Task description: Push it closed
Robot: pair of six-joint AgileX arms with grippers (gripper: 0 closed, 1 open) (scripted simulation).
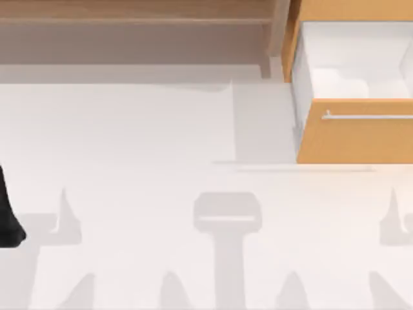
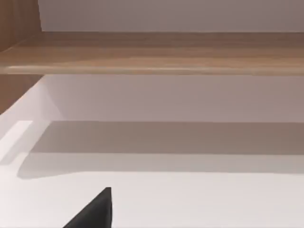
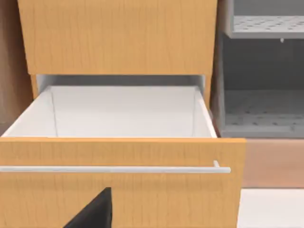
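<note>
The drawer [image 3: 118,185] stands pulled open; the right gripper [image 3: 92,211] faces its front, apparently to push, finger state unclear.

drawer [image 1: 353,132] pulled out at table's [image 1: 129,142] right rear, shelf unit [image 1: 135,19] left of it

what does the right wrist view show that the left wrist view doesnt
The right wrist view faces the open drawer: its orange-tan front, silver bar handle, white inner walls, and a grey rack beside it. The left wrist view instead faces the paler wooden shelf unit with bare white table under it. Both share a dark tip of their own gripper, right and left, at the frame edge.
</note>
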